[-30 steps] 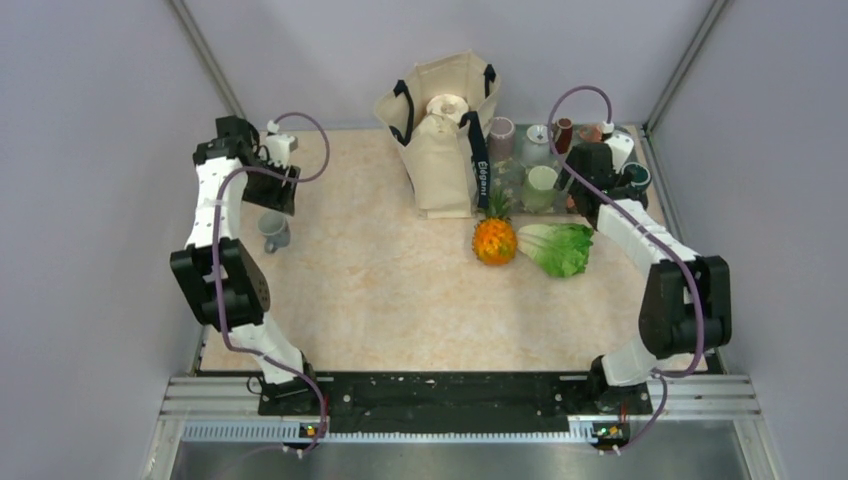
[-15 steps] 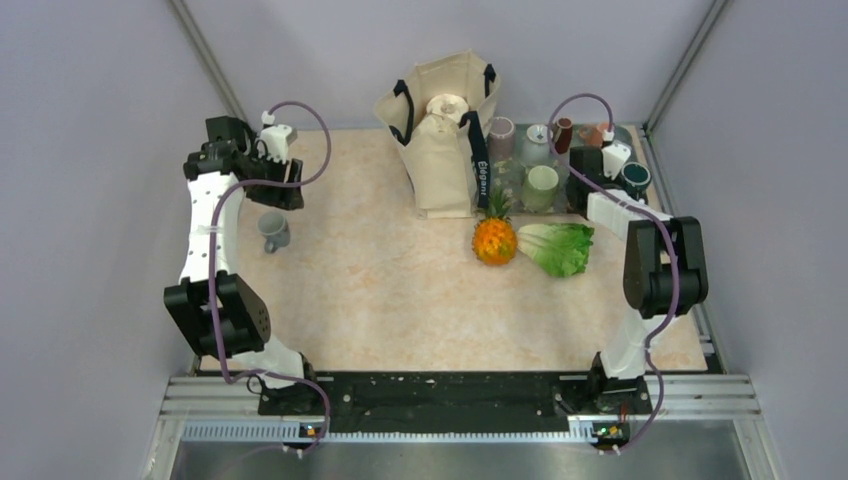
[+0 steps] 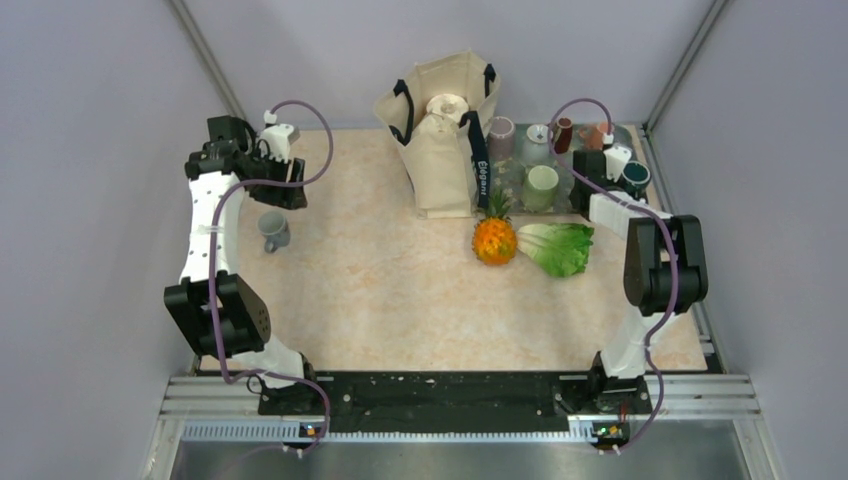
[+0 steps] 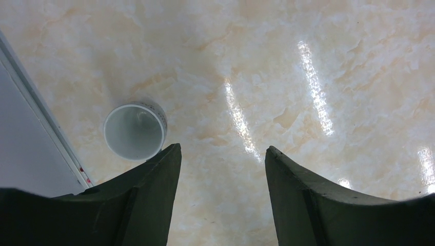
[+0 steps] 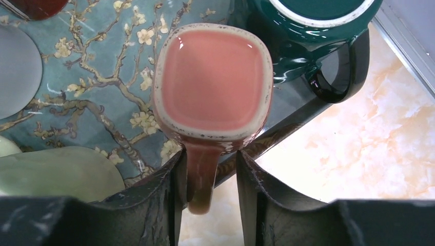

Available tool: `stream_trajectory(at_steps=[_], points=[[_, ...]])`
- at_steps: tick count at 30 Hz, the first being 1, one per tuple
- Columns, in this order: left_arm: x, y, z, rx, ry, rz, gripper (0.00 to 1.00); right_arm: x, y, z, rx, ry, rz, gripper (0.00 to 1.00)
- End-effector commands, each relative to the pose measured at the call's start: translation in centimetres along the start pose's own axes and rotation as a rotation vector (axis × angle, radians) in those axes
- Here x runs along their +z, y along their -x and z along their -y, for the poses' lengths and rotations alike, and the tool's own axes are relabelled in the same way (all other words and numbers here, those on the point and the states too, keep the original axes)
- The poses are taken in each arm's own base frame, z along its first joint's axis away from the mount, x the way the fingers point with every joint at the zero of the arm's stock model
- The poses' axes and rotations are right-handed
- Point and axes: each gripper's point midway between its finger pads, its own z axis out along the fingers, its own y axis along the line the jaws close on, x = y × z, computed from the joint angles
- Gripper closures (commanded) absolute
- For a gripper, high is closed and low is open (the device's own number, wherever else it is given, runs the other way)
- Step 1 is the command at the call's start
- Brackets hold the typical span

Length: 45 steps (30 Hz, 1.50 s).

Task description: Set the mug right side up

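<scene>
**Jaws closing on a slim handle: the flip may slip**

The right gripper stands narrow, one dark finger on each side of the handle of the pink square-sided ceramic mug; only the left finger appears to touch it, so I judge this a grip still closing on the handle alone, not yet a hold. The mug rests mouth down on the teal blossom-patterned tray, its flat pink base facing the wrist camera; the turning itself is not yet begun.

What could go wrong: the handle is slim and glazed, and the body hangs off to one side of the grip; once lifted, the mug may swing or twist between the fingers, and a loose hold could drop it onto the tray. The dark green glossy mug sits just beside it, their walls nearly touching; a sideways tilt during the flip could knock it. The tray's edge runs under the handle; a low rotation might scrape there, so lifting clear first looks wise.

The pink mug lies straight ahead of the fingertips, body beyond them, handle pointing back between the jaws, at the tray's edge next to the marbled beige tabletop.

The left gripper hangs wide and empty above the table; a small pale cup stands upright below, off to one side of its fingers.
</scene>
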Motion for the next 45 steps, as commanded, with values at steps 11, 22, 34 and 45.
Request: stream_trajectory(at_steps=[11, 22, 34, 45], points=[[-0.5, 0.8, 0.8, 0.021, -0.019, 0.042, 0.34, -0.3, 4.5, 0.1, -0.044, 0.022, 0.076, 1.0], [-2.1, 2.7, 3.4, 0.002, -0.112, 0.124, 0.34, -8.5, 11.9, -1.1, 0.071, 0.269, 0.296, 1.0], [-6.6, 8.6, 11.5, -0.128, -0.453, 0.353, 0.16, -20.6, 16.4, -5.9, 0.155, 0.716, 0.421, 1.0], [-12.1, 14.7, 23.8, -0.095, -0.89, 0.488, 0.07, -41.2, 14.0, -16.6, 0.262, 1.437, 0.411, 1.0]])
